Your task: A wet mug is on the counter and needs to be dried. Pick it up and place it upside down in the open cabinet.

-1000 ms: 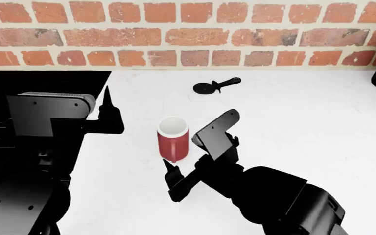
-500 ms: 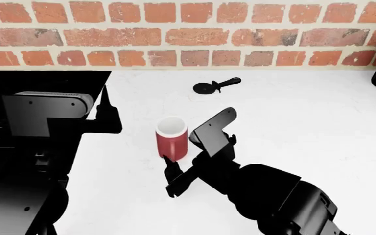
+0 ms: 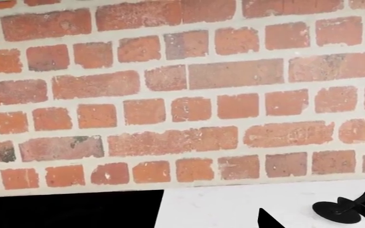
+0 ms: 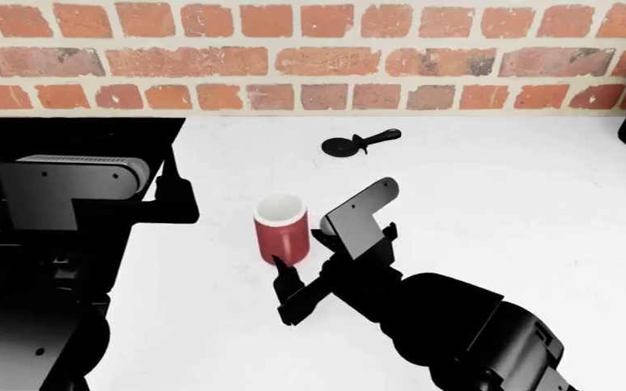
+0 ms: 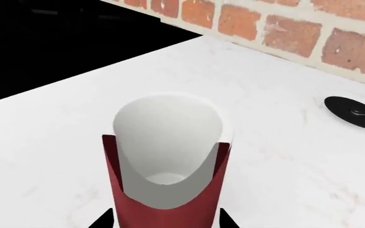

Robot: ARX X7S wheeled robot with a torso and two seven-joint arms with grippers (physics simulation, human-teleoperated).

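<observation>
- The left gripper (image 4: 174,191) hangs above the edge where the black stovetop (image 4: 74,134) meets the counter (image 4: 487,187), well apart from the mug. Only one dark fingertip (image 3: 268,219) shows in its wrist view, so I cannot tell how far its jaws are parted. It looks idle and is best left out of the way.
- The mug (image 4: 281,229) stands upright on the counter, mouth up, directly ahead of the right gripper (image 4: 302,273) and between its fingers. In the right wrist view the mug (image 5: 167,175) fills the centre, with a dark fingertip (image 5: 103,219) low on either side.
- The right gripper's jaws are spread around the mug's base and do not seem to have clamped yet. I would close squarely on the lower wall, keeping the cylinder centred so it does not tip.
- The black utensil (image 4: 359,142) lies beyond the right gripper, near the brick wall (image 4: 313,53), clear of the grasp.
</observation>
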